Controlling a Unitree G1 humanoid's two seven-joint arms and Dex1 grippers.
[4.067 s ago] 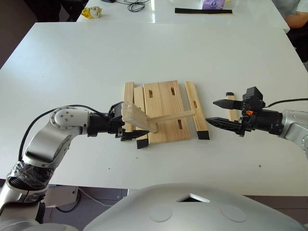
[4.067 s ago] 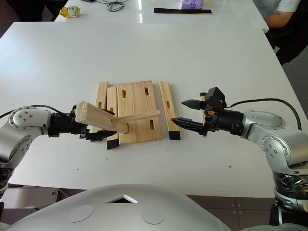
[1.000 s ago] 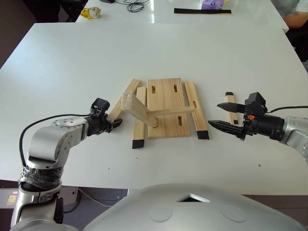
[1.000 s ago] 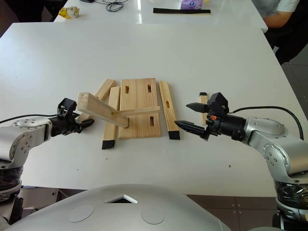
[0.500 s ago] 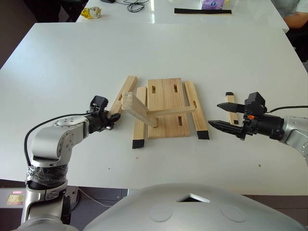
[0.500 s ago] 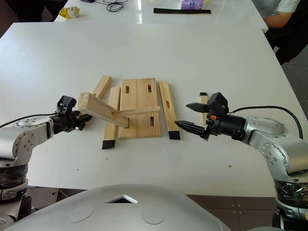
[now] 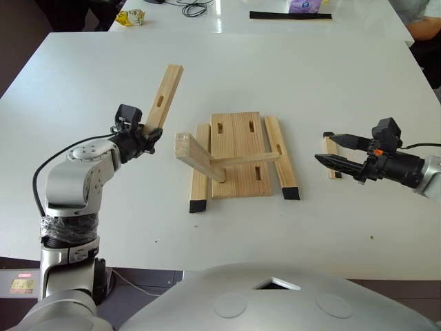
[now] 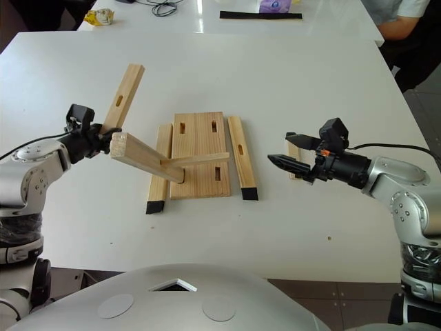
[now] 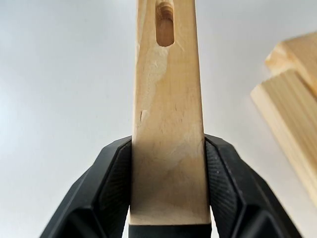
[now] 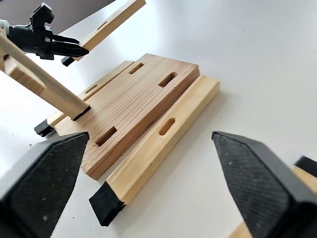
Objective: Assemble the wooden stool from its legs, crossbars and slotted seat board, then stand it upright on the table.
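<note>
Left wrist view: left gripper (image 7: 140,136) is clamped on the lower end of a slotted leg (image 9: 168,124). That end sticks out past the pads (image 9: 116,188), and its black foot shows. From the head camera, this leg is off the table (image 7: 289,83) and slants up and away at the left.

Seat board (image 7: 234,141) lies flat mid-table, four slots facing up. A tilted leg (image 7: 198,157) rests its lower end on the board, upper end raised to the left. A thin crossbar (image 7: 251,160) runs from it rightward across the board; how the two join is hard to see.

One flat leg (image 7: 198,189) lies just beside the board's left edge, partly covered by the tilted leg. A second flat leg (image 7: 284,172) lies beside the right edge. Both have black feet at the near end.

Right gripper (image 8: 279,147) hovers with fingers spread wide over a short piece (image 7: 335,172), which they partly hide.

On the far table: a yellow packet (image 7: 131,17) and a black strip (image 7: 289,15).
</note>
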